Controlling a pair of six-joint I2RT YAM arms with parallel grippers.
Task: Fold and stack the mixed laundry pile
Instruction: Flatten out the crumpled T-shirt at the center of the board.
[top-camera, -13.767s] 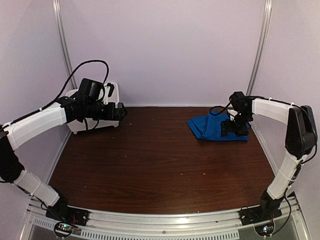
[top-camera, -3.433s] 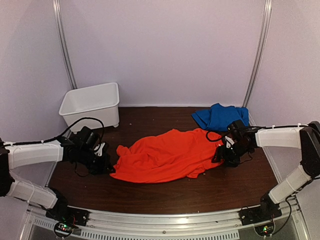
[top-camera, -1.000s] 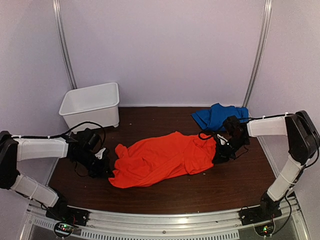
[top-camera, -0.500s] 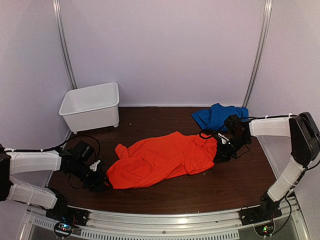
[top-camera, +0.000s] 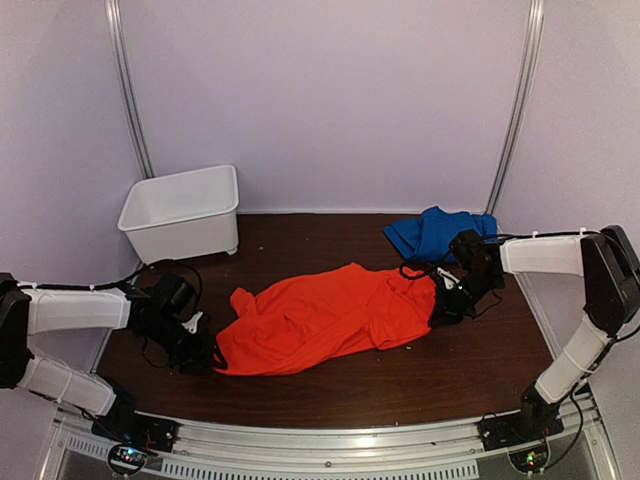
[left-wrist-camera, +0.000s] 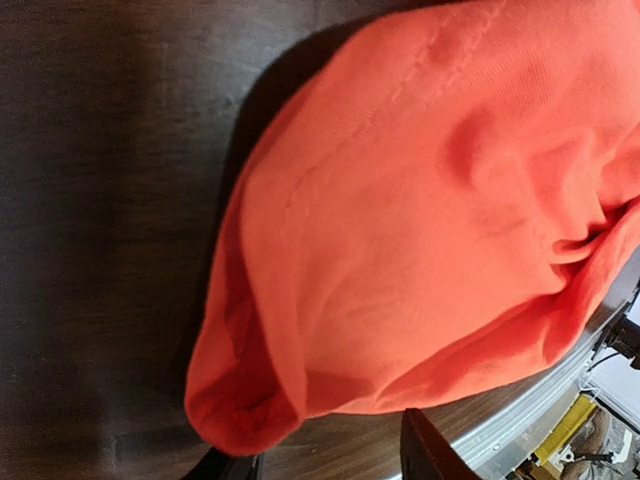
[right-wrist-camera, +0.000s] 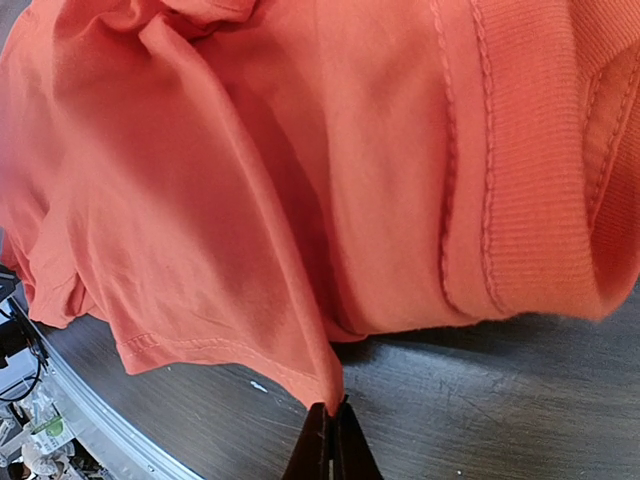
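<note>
The orange-red T-shirt (top-camera: 320, 318) lies bunched across the middle of the dark table, and the royal-blue garment (top-camera: 440, 232) sits crumpled at the back right. My left gripper (top-camera: 207, 355) rests low at the shirt's left end. In the left wrist view its gripper (left-wrist-camera: 330, 466) is open, the shirt's rounded edge (left-wrist-camera: 250, 400) lying just ahead of the fingertips (left-wrist-camera: 430, 455) and not pinched. My right gripper (top-camera: 437, 308) is at the shirt's right end. In the right wrist view it (right-wrist-camera: 331, 420) is shut on a thin fold of the shirt (right-wrist-camera: 250, 200) near the ribbed collar (right-wrist-camera: 530, 200).
A white plastic bin (top-camera: 185, 210) stands at the back left against the wall. Side walls and upright rails close in the table (top-camera: 330, 395) on both sides. A metal rail (top-camera: 330, 440) runs along the near edge between the arm bases.
My left gripper has partly closed and come down to the shirt's left end, moving toward the near edge. The right gripper has moved across and down and shut on its fold.
</note>
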